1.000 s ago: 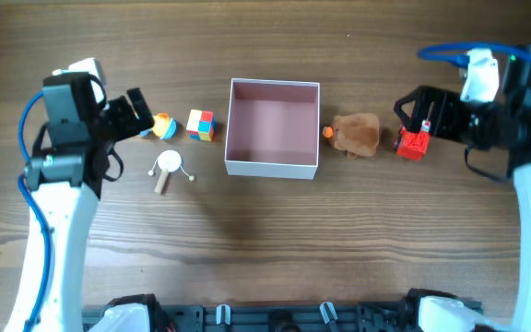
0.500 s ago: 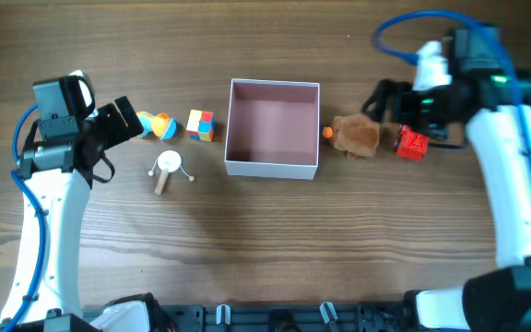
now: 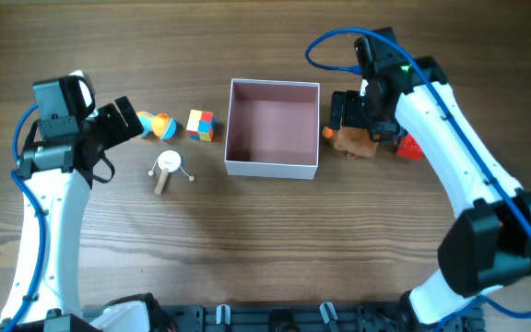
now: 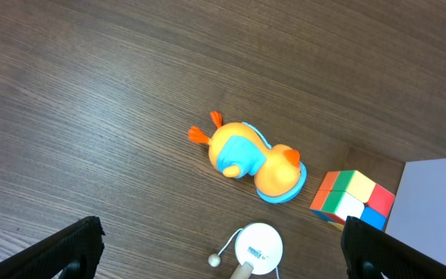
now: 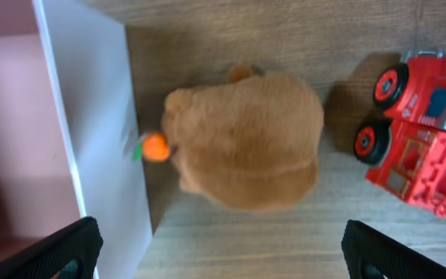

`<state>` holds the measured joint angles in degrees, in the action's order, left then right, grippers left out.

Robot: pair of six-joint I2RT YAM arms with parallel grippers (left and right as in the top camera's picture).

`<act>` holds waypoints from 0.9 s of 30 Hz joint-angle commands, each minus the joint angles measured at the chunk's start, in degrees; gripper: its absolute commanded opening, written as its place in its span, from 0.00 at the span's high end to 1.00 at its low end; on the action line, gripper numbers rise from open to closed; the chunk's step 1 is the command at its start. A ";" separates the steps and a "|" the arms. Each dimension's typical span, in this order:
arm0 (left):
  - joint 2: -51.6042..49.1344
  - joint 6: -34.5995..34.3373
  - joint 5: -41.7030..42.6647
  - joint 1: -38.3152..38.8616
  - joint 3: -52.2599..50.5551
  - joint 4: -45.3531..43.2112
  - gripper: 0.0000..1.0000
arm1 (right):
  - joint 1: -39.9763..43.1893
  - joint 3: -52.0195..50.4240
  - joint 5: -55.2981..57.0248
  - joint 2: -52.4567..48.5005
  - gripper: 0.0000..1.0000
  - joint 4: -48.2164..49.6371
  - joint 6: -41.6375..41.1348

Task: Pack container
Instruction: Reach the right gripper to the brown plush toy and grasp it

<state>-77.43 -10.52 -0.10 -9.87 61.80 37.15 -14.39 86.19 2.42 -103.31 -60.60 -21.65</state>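
**Container [image 3: 273, 169] mid-table, empty; right gripper [image 5: 223, 246] over the plush [image 5: 246, 143]**

The container sits at the table's centre, open side up, w/ nothing inside. It looks like thin card: light, stiff at the walls, and likely to slide if bumped, so don't shove toys against its side. If you must steady it, pinch one wall near a corner. Your right gripper hangs above the brown plush, jaws spread wide, holding nothing. The plush lies right against the container's right wall. It looks soft & squashy, so grip across the fat middle, not the small orange bit. A red truck [image 5: 424, 147] lies just beside it. Your left gripper [image 4: 223, 246] is spread too, empty, near the duck [image 4: 254, 159], w/ the cube [image 4: 353, 198] & small drum [image 4: 259, 242] close by.
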 commanded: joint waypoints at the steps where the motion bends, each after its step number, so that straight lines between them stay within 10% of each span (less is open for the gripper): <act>1: -0.22 0.90 0.70 -0.26 1.22 -0.02 0.00 | 0.17 1.07 1.44 -4.44 0.00 1.44 -2.80; 15: -0.22 0.90 0.70 -0.26 1.22 0.00 0.00 | 6.51 -1.49 -4.20 -13.49 0.01 6.16 -1.38; 27: -0.22 0.90 0.70 -0.26 1.22 -0.02 0.00 | 7.19 -6.99 -6.36 -13.49 0.54 10.56 0.81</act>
<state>-77.43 -10.52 -0.10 -9.87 61.80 37.15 -7.27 81.84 -3.64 -115.28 -49.69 -21.37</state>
